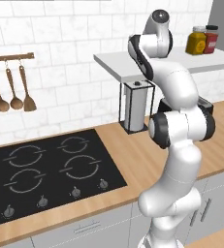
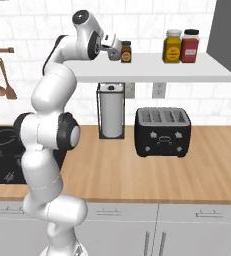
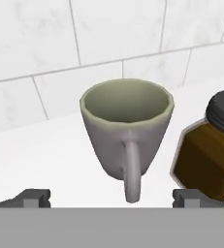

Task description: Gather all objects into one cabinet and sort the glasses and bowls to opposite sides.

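Note:
A dull grey mug (image 3: 126, 131) stands upright on the white shelf (image 3: 45, 155) backed by tiles, its handle turned toward the hand. My gripper (image 3: 112, 197) is open, with one fingertip low on each side of the mug and a little short of it, and nothing is between them. In the right base view the gripper (image 2: 118, 50) reaches over the left part of that shelf (image 2: 147, 67). A tall grey panel (image 2: 226, 30) rises at the shelf's right end. The other cups and the brown bowl are out of view.
A small brown jar with a black lid (image 3: 208, 145) (image 2: 126, 51) stands close to the mug's right. Yellow (image 2: 172, 46) and red (image 2: 189, 46) spice jars sit further right. Below are a toaster (image 2: 162, 131), a paper towel holder (image 2: 111, 117) and a hob (image 1: 45, 169).

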